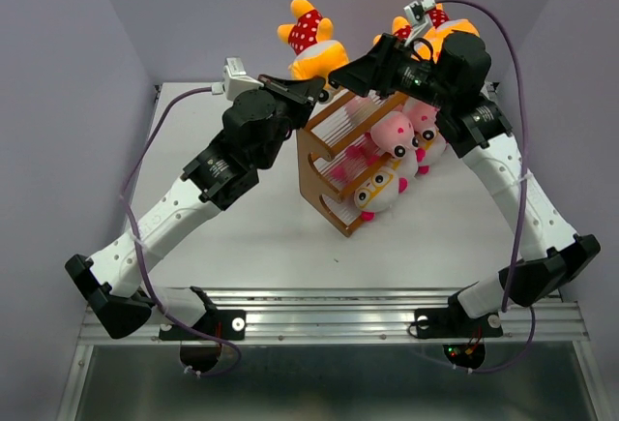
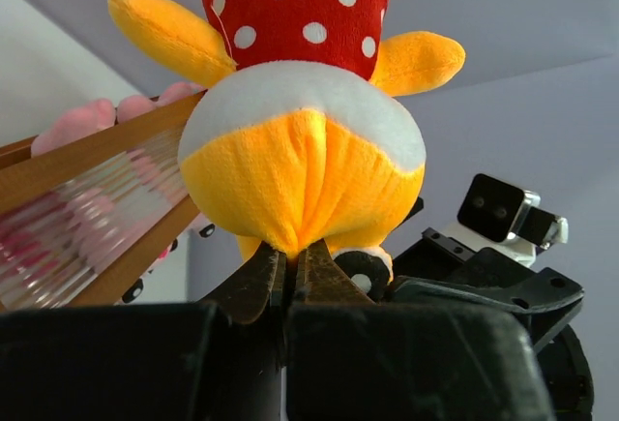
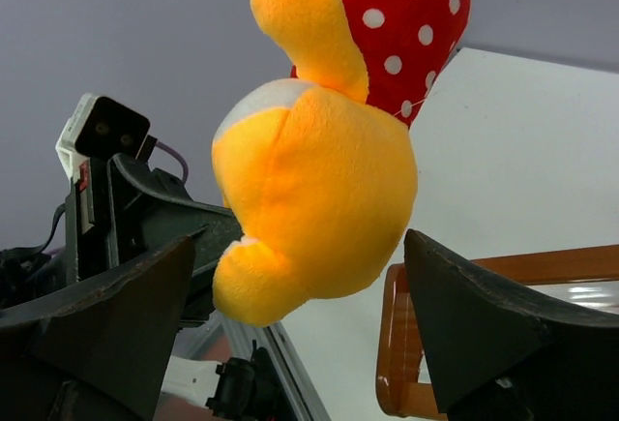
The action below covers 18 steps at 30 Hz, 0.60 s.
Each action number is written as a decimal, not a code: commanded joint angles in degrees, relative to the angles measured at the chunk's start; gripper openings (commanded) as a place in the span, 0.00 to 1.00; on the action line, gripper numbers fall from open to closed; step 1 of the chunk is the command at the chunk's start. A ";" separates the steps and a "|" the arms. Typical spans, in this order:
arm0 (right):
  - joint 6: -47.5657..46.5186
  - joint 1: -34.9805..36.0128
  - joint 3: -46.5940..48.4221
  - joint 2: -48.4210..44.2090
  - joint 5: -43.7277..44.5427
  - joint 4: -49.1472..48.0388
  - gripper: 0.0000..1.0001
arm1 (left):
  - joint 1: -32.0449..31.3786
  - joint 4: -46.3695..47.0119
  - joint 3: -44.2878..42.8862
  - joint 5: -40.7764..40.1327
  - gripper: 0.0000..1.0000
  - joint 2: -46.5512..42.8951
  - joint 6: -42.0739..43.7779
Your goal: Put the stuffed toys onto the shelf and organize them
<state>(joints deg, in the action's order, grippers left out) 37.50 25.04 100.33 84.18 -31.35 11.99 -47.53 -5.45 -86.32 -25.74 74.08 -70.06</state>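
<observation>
Top external view: I observed the left gripper closed on the polka-dot toy. It held the toy in the air above the far edge of the table, just beside the far left corner of the shelf. The right gripper reached in across the shelf top, and its arm hid that part of the rack. Pink toys and a glasses toy sat in the tiers. A second yellow-orange toy showed behind the right arm.

Left wrist view: the fingers were pinched together on the orange underside of the polka-dot toy. The shelf lay to the left with pink plush behind its rods. The right arm's camera stood close on the right.

Right wrist view: the right gripper stood wide. One finger was on each side of the polka-dot toy, with gaps showing on both sides. The left arm's camera crowded the left. A shelf corner showed below.
</observation>
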 commanded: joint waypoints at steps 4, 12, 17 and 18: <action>-1.90 1.42 4.16 1.95 0.16 -3.37 0.71 | -0.37 7.47 0.10 1.48 0.00 0.27 -1.74; -4.97 1.42 7.42 3.27 -0.37 -4.52 0.01 | -0.37 11.07 4.05 2.53 0.00 -2.18 0.27; -8.22 1.42 7.59 2.22 -0.02 -4.61 0.01 | -0.29 13.80 7.39 2.97 0.23 -4.38 4.66; -9.79 1.42 7.25 1.34 0.06 -4.52 0.01 | -0.28 15.11 8.70 3.32 0.37 -5.60 7.20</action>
<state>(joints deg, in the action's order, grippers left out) 31.73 25.98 104.44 87.79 -32.14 12.29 -47.44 5.02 -80.36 -24.82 72.49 -69.14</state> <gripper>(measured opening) 0.102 0.215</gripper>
